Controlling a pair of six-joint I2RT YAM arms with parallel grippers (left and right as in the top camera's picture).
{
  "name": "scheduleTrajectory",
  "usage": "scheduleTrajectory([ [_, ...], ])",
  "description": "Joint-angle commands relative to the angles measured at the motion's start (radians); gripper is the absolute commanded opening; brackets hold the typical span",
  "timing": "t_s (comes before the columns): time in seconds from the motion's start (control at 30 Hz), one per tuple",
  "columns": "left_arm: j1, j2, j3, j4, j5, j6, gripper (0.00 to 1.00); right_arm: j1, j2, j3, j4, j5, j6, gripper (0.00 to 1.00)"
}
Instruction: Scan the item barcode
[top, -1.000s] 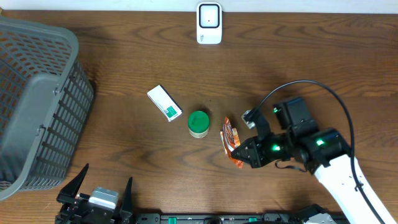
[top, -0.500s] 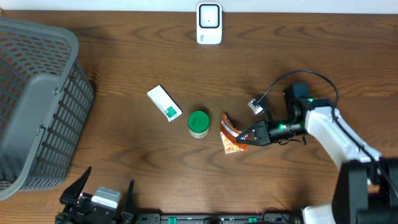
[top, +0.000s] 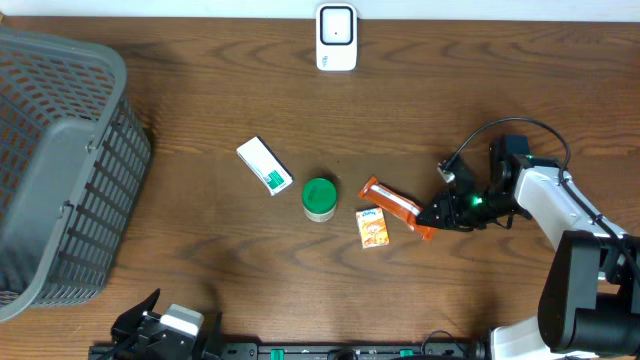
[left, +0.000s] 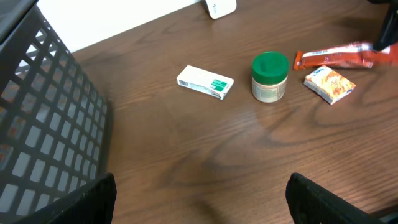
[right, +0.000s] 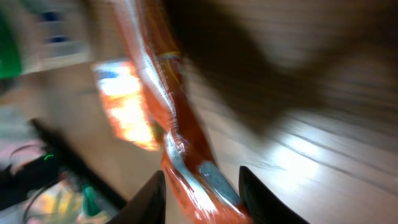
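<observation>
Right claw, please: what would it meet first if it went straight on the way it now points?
The orange wrapper: its near end lies between the tips of the right claw. Beyond it, probably the small orange packet, though height is unclear from overhead.

Right arm: white shell, black end effector, green lights, looped black cable.

A basket takes up the left edge of the bench. A scanner stands at the middle of the far edge. Mid-bench, a row runs left to right: a box, a jar near it, then a long packet lying aslant. A small sachet sits just nearer than the packet's left end, to the right of the jar. The right pincer meets the packet's right end.
</observation>
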Motion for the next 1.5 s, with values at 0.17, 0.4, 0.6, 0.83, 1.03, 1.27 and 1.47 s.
scheduleTrajectory([
  [0.17,0.004,-0.007,0.005,-0.001,0.015,0.006,0.86,-0.010,-0.001,0.005,0.042,0.226,0.156,0.45],
  [0.4,0.004,-0.007,0.005,-0.001,0.015,0.006,0.86,-0.006,-0.048,0.006,0.128,0.087,-0.014,0.99],
  [0.6,0.004,-0.007,0.005,-0.001,0.015,0.006,0.86,0.011,-0.024,0.006,0.199,-0.020,-0.139,0.99],
  [0.83,0.004,-0.007,0.005,-0.001,0.015,0.006,0.86,0.082,0.003,0.006,0.211,-0.052,-0.264,0.99],
  [1.03,0.004,-0.007,0.005,-0.001,0.015,0.006,0.86,0.093,0.094,0.006,0.235,-0.017,-0.267,0.96],
  [1.27,0.004,-0.007,0.005,-0.001,0.015,0.006,0.86,0.094,0.253,0.006,0.235,-0.018,-0.289,0.63],
  [1.47,0.004,-0.007,0.005,-0.001,0.015,0.006,0.86,0.093,0.272,0.006,0.154,-0.013,-0.320,0.47],
])
